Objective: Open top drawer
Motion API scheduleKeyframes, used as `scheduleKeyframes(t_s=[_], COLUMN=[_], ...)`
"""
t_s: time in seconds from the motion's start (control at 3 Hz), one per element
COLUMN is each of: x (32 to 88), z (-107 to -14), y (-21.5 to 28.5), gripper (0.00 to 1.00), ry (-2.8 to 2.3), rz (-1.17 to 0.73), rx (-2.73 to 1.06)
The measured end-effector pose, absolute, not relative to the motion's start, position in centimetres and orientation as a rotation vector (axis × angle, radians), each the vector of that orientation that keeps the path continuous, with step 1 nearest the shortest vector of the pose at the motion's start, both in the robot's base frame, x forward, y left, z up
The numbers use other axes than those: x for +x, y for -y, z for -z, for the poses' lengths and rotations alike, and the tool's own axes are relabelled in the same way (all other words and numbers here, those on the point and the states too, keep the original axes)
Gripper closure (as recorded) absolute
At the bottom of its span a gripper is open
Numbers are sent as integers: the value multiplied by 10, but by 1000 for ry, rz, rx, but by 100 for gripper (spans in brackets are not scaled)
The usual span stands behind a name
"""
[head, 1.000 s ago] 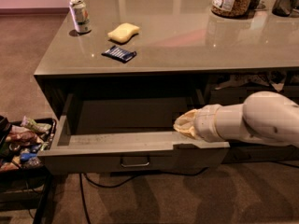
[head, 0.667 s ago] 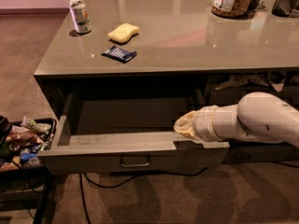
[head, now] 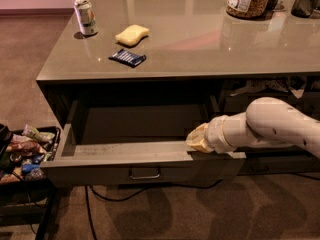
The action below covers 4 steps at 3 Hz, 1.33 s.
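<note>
Pincer: the pincer (head: 199, 139) is resting on the upper edge of the front panel, towards its right end. It is closed.
Arm: the white arm (head: 272, 124) is reaching in from the right, low in front of the cabinet.
Top drawer: the top drawer (head: 100, 166) is standing well pulled out under the surface (head: 200, 49), its floor showing bare.
Deciding relation: the drawer's long axis is running left to right. The pincer is sitting on its rim, and the loop handle (head: 145, 174) is lying down and to the left of it, apart. Any further opening is running towards the camera.
Further out: a can (head: 85, 16), a yellow sponge (head: 132, 34) and a blue packet (head: 127, 57) are lying on the surface, well away.
Change: the drawer front is keeping about the same place as a second ago. The pincer is staying at the rim, while the arm's rounded link is drifting slightly leftward.
</note>
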<state>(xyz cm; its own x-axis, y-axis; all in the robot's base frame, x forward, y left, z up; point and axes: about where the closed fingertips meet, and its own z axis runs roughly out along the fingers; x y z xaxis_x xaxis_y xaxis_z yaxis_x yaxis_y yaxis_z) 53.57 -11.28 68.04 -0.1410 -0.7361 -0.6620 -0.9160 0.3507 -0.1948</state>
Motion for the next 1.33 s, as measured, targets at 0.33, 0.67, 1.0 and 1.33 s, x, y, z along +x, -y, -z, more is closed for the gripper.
scheduleKeyframes(t_s=[0.33,0.67,1.0,1.33], x=[531,531,511,511], z=[-659,-661,-657,-658], y=[114,114,115,115], gripper=[100,100,100,100], ry=[-1961,-1961,-1999,-1999], rz=[-393,-393,-467,-467], rx=[-1458,-1458,-1459,-1459])
